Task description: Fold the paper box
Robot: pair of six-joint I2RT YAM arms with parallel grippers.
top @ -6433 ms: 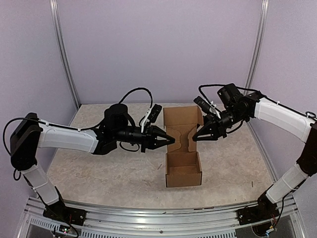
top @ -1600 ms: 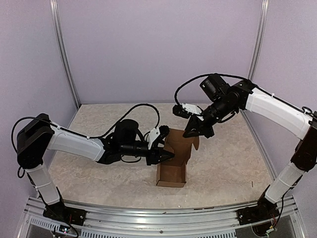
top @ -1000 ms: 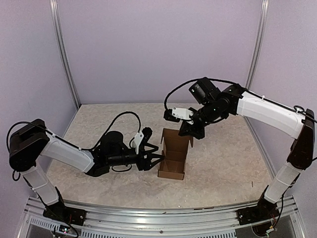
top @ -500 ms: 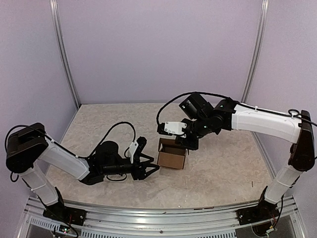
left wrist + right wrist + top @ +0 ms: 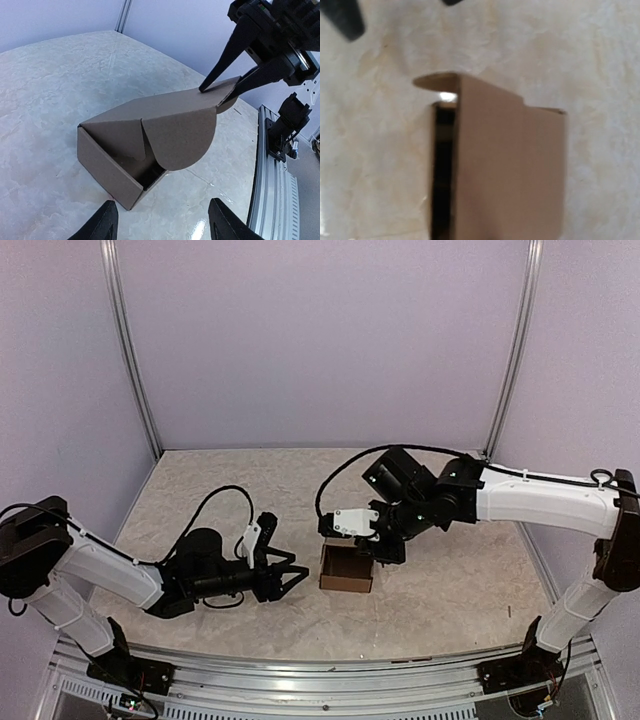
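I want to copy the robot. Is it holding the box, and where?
Left gripper is open, holding nothing. Right gripper straddles a corner of the lid of the paper box; whether it pinches cannot be told.

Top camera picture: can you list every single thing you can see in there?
paper box: one, brown, middle of the table, lid folded partway down, a rounded tab sticking out.
table: one, beige marbled, under everything.
walls: lilac, behind and at both sides.
posts: two, silver, at the back corners.
rail: one, silver, along the near edge.
left arm: one, white and black, low on the left.
right arm: one, white and black, reaching in from the right.
left gripper: one, black, open, just left of the box.
right gripper: one, black, fingers a little apart at the lid's edge.
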